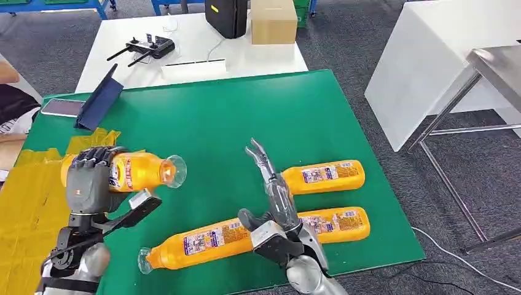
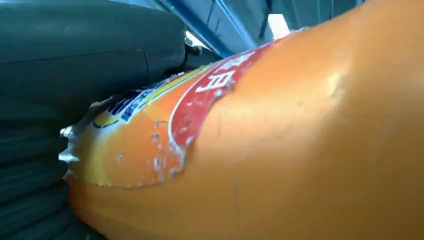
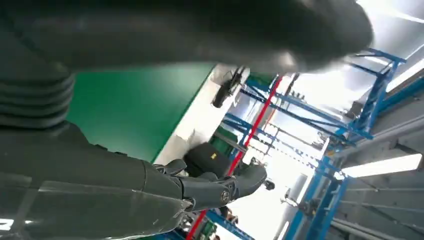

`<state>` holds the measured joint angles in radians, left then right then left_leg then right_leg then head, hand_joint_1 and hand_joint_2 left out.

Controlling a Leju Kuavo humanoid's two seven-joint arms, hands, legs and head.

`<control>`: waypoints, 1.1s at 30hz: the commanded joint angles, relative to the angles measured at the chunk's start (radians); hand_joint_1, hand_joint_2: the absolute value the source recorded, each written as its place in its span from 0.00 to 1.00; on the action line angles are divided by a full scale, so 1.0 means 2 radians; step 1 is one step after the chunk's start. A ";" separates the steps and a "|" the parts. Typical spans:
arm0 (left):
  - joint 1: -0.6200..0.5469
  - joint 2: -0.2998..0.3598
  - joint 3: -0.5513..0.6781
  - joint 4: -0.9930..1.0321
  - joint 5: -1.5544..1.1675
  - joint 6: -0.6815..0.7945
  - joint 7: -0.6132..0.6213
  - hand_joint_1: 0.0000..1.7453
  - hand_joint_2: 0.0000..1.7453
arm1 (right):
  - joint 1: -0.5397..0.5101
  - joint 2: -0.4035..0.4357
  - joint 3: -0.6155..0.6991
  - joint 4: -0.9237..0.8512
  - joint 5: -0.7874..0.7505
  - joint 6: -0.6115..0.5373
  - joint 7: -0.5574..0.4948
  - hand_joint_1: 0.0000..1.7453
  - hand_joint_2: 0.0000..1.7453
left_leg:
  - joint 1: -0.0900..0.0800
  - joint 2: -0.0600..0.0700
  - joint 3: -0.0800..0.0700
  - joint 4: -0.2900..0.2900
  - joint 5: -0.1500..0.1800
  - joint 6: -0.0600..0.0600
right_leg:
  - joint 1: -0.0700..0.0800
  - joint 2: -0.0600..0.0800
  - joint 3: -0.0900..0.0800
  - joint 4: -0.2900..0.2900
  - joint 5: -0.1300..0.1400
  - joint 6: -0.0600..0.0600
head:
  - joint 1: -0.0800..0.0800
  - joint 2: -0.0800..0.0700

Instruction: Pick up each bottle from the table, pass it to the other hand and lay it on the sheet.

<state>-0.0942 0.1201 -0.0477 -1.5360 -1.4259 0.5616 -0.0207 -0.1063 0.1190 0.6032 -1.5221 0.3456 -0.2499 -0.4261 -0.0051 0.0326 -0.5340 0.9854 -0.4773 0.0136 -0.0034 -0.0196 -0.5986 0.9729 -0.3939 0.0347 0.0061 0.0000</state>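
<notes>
My left hand [image 1: 91, 178] grips an orange bottle [image 1: 140, 171] held level above the green table [image 1: 209, 117], its clear cap end pointing right. Up close, the same bottle [image 2: 280, 150] and its red and blue label press against my left hand [image 2: 75, 65]. My right hand [image 1: 278, 200] hovers open with its fingers stretched forward, above the table's middle front. Three more orange bottles lie flat: one at the front [image 1: 203, 244], one far right [image 1: 324, 176], one near right [image 1: 339, 224]. The yellow sheet [image 1: 31, 203] covers the table's left edge. My right hand [image 3: 150, 185] holds nothing.
A dark blue tablet case [image 1: 98, 98] and a phone [image 1: 61, 107] lie at the table's back left. Behind stands a white table [image 1: 190, 55] with a remote controller [image 1: 147, 48], a black box [image 1: 227, 17] and a carton [image 1: 273, 21]. A metal frame [image 1: 467, 110] stands right.
</notes>
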 commanded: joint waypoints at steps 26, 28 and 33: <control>-0.171 0.048 0.043 0.421 -0.059 -0.038 0.127 0.00 1.00 | -0.020 -0.001 -0.003 0.031 0.043 0.010 0.035 0.00 1.00 | 0.000 -0.002 0.000 0.000 0.000 -0.001 | 0.000 0.000 0.001 0.000 0.000 0.000 | 0.000 0.000; -0.172 0.045 0.048 0.420 -0.058 -0.043 0.128 0.00 1.00 | -0.019 -0.001 -0.003 0.035 0.044 0.010 0.037 0.00 1.00 | 0.001 -0.003 0.001 0.000 0.000 -0.001 | 0.001 0.000 0.002 -0.001 0.000 0.000 | 0.000 0.000; -0.169 0.041 0.058 0.421 -0.044 -0.051 0.116 0.00 1.00 | -0.019 -0.001 -0.005 0.041 0.046 0.010 0.040 0.00 1.00 | 0.001 -0.002 0.001 0.000 0.000 -0.001 | 0.000 0.000 0.002 0.000 0.000 0.000 | 0.001 0.000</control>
<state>-0.3789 0.2487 0.0092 -0.8160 -1.5362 0.4776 0.2297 -0.1059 0.1274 0.5894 -1.5237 0.4364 -0.2296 -0.3548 -0.0049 0.0308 -0.5346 0.9854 -0.4764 0.0124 -0.0036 -0.0206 -0.5979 0.9732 -0.3939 0.0346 0.0072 0.0000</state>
